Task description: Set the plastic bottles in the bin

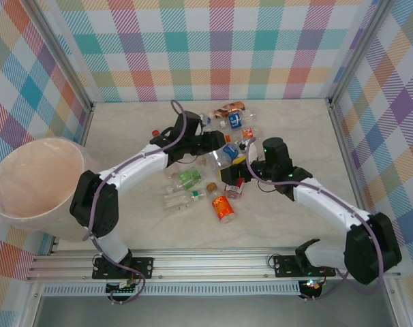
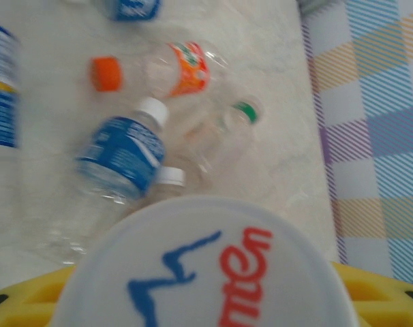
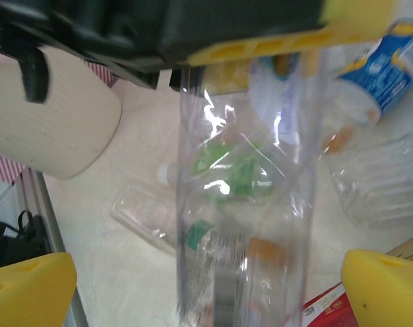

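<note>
Between the two grippers at mid-table is a clear bottle (image 3: 240,204), its white cap (image 2: 200,266) with a red and blue logo turned up close under the left wrist camera. The left gripper (image 2: 203,300) has hold of it: the yellow pads are drawn partway in against the bottle's upper end, and the left arm reaches from its base, elbow raised near the bin (image 1: 16,204), forearm running right and away. The right gripper (image 3: 208,289) meets the same bottle from the other side, its yellow fingertips spread wide, one on either side of the lower body and gripping nothing. That arm bends in from the right, wrist pointing left. Close around lie the other plastic bottles (image 1: 188,179) — a blue-label bottle (image 2: 121,160), an orange-label bottle (image 2: 182,68) with an orange cap (image 2: 105,73) on its neck, and a green-capped bottle (image 2: 227,133). They crowd the pale table (image 1: 295,122) on every side of the held one. The bin stands well apart at the left edge.
</note>
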You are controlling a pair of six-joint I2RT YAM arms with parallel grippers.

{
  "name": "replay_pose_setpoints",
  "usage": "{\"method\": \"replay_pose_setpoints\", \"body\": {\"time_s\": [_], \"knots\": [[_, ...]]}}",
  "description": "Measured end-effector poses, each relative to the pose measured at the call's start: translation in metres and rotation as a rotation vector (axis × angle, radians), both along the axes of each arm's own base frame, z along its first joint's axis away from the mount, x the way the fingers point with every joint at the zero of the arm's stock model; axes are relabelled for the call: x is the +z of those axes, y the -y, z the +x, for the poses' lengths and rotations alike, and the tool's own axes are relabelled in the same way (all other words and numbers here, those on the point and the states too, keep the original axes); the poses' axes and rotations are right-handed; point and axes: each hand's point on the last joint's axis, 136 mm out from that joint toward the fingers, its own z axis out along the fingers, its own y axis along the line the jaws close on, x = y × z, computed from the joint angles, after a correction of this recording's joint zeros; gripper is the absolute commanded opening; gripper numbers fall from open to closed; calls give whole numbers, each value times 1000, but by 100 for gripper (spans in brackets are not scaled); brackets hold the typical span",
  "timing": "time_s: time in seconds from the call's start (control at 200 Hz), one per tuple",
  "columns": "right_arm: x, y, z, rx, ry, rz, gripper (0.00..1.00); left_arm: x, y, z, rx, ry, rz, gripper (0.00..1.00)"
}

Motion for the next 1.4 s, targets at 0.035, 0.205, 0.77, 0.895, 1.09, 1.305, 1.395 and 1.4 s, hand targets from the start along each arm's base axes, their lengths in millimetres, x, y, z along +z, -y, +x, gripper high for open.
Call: {"method": "replay_pose_setpoints", "body": {"time_s": [0.035, 0.205, 0.77, 0.895, 1.09, 1.305, 1.395, 1.4], "knots": [[8, 4, 2, -28, 33, 4, 100, 3, -12, 2, 29, 11, 31, 59], [39, 32, 11, -209, 164, 10, 100, 57, -79, -2, 186, 163, 221, 59], [30, 96, 34, -606, 202, -60, 100, 312, -331, -130, 907, 747, 715, 60], [28, 98, 36, -620, 197, -68, 100, 314, -368, -141, 1042, 704, 800, 60], [18, 97, 39, -624, 178, -92, 100, 284, -425, -143, 1195, 524, 915, 60], [11, 97, 41, -622, 163, -108, 100, 238, -471, -146, 1263, 323, 845, 61], [10, 96, 41, -621, 157, -114, 100, 215, -488, -146, 1283, 234, 780, 61], [10, 96, 41, -621, 158, -114, 100, 214, -488, -146, 1284, 231, 778, 61]]}}
